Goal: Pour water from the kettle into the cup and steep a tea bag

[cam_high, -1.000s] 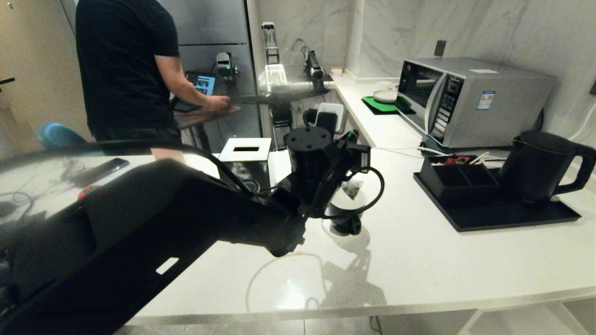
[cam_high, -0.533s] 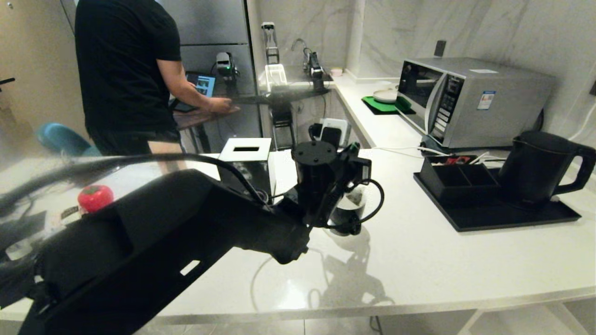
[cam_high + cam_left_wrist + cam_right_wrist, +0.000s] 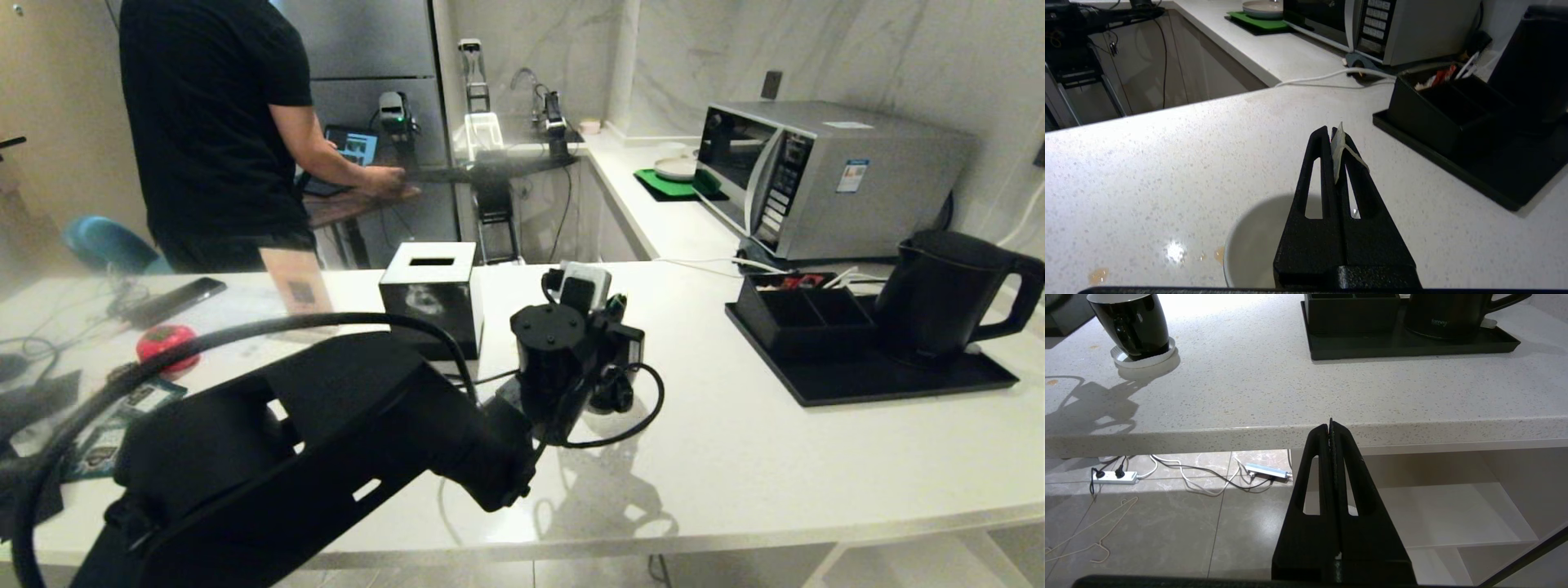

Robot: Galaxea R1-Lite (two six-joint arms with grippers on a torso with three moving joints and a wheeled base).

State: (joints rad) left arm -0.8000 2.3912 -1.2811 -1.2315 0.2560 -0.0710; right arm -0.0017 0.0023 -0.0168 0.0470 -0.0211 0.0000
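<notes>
My left gripper point(image 3: 1333, 132) is shut on a pale tea bag point(image 3: 1337, 152), whose corner sticks out between the fingertips. The rest of the bag is hidden under the fingers. Directly beneath it stands the cup point(image 3: 1251, 249), its white inside open to view. In the head view the left wrist point(image 3: 563, 359) covers the cup, and only its handle point(image 3: 614, 398) shows. The glossy black cup point(image 3: 1133, 326) rests on a round coaster. The matte-black kettle point(image 3: 939, 298) stands on a black tray at the right. My right gripper point(image 3: 1330, 426) is shut and empty, parked in front of the counter edge.
A black tray point(image 3: 898, 380) holds a compartment box point(image 3: 796, 318) with sachets. A black tissue box point(image 3: 431, 294) stands left of the cup. A microwave point(image 3: 824, 175) sits at the back right. A person point(image 3: 216, 122) stands behind the counter. Small spill spots point(image 3: 1098, 275) lie near the cup.
My left arm has sunk towards the cup with the tea bag. The bag and the cup's opening, visible in the head view before, are now behind the wrist. The right arm is still.
</notes>
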